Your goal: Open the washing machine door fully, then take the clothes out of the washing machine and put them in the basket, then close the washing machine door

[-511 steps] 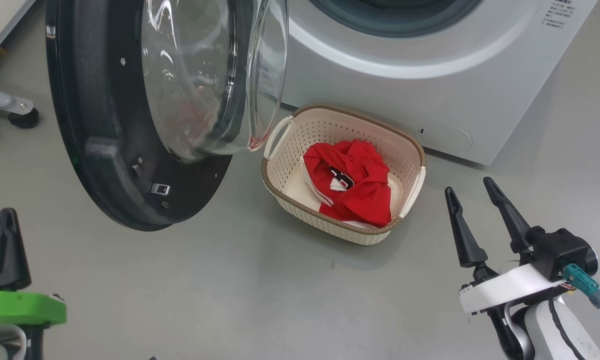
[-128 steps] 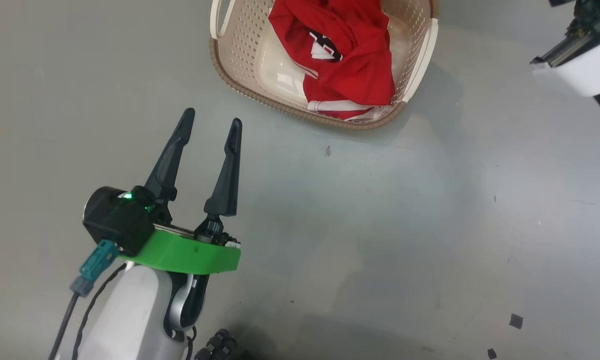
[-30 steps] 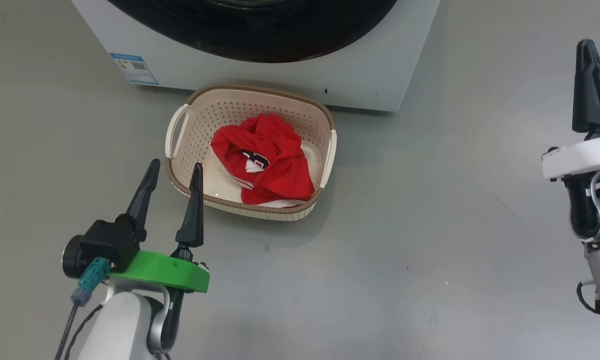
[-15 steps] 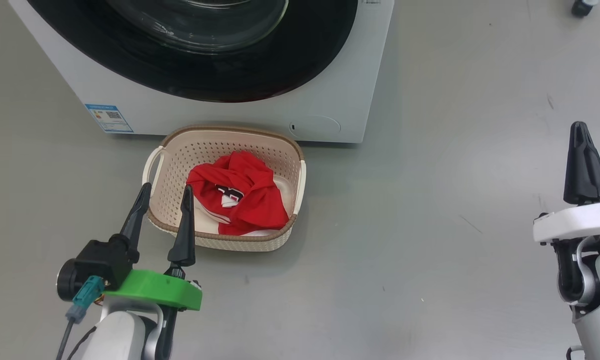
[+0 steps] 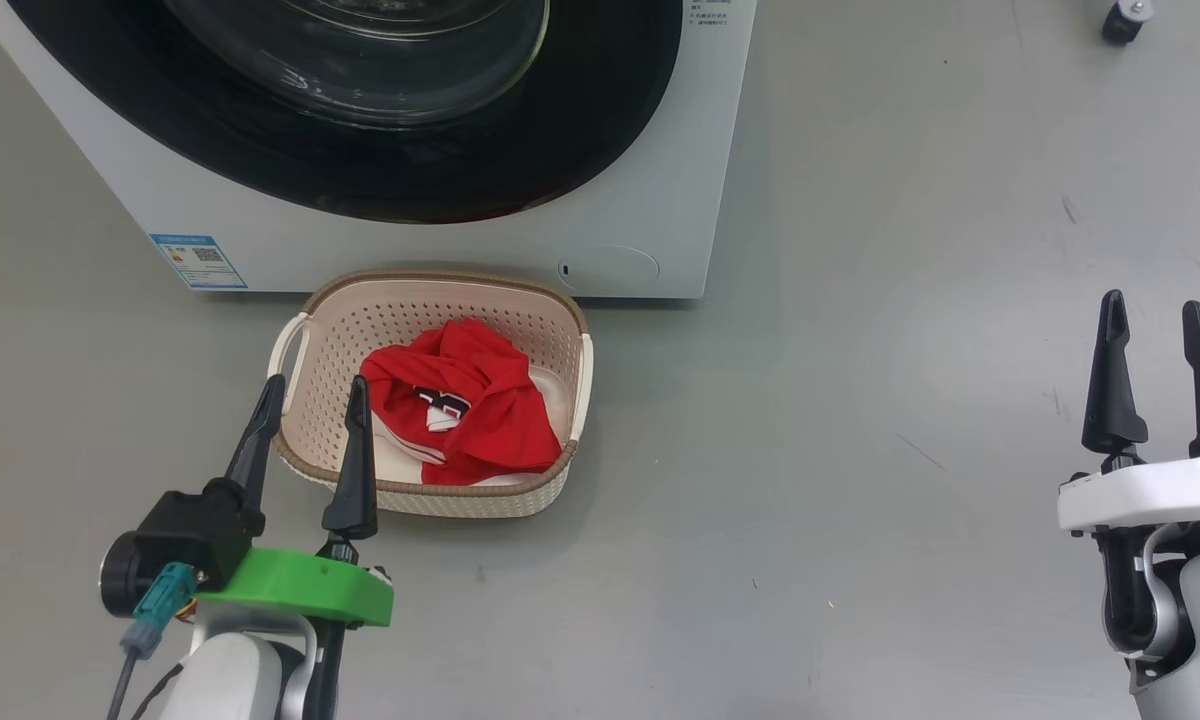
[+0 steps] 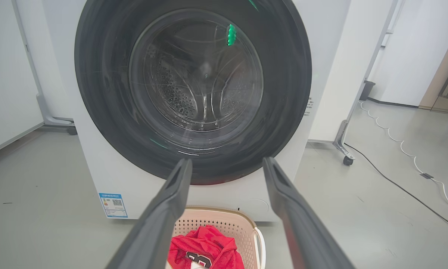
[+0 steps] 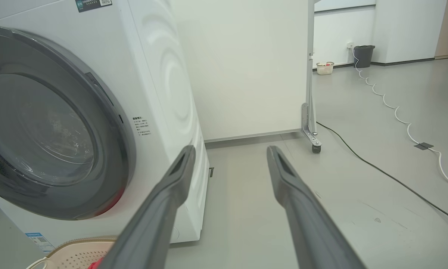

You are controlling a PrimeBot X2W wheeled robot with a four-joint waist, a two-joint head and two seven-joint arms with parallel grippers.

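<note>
The white washing machine (image 5: 660,200) fills the top of the head view, and its black-rimmed door (image 5: 580,130) lies shut flat against the front. Through the glass of the door (image 6: 194,78) the steel drum shows with nothing red inside. The cream basket (image 5: 560,330) stands on the floor right before the machine, holding the red clothes (image 5: 480,410). My left gripper (image 5: 315,385) hovers open over the basket's near left rim, holding nothing. Far to the right, my right gripper (image 5: 1155,310) stands open and empty above bare floor.
A blue label (image 5: 198,261) and a round lower flap (image 5: 608,268) mark the machine's front. White wheeled panels (image 7: 310,93) stand to the machine's right, with cables (image 7: 388,108) trailing over the grey floor. A caster (image 5: 1125,18) sits at the top right.
The head camera has tilted up, so basket and machine sit lower in view. My right gripper's fingers have spread from shut to open. The left gripper keeps its open pose.
</note>
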